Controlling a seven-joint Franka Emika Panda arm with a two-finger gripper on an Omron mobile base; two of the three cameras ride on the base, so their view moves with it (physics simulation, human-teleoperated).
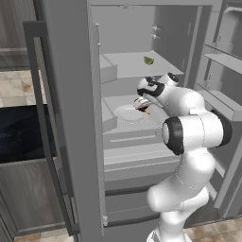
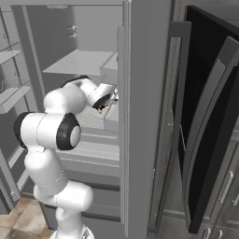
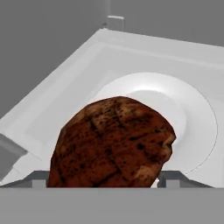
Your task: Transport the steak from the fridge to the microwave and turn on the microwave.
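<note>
The steak (image 3: 114, 144), a reddish-brown glossy lump, sits between my gripper's (image 3: 105, 177) fingertips, which press on both its sides. It hangs just over a round white plate (image 3: 192, 127) on a middle shelf of the fridge (image 1: 71, 118). In the left base view the gripper (image 1: 143, 101) reaches into the open fridge with the steak (image 1: 142, 106) at its tip, right of the plate (image 1: 124, 113). The right base view has the gripper (image 2: 103, 106) and steak (image 2: 100, 109) partly behind the fridge door (image 2: 142, 116). The microwave's black door (image 2: 210, 102) stands open at the right.
A small green item (image 1: 148, 60) lies on the upper shelf. Door racks (image 1: 222, 59) line the open right fridge door. The left fridge door with its long bar handle (image 1: 45, 132) stands close beside the arm. Drawers (image 1: 132, 156) sit below the plate's shelf.
</note>
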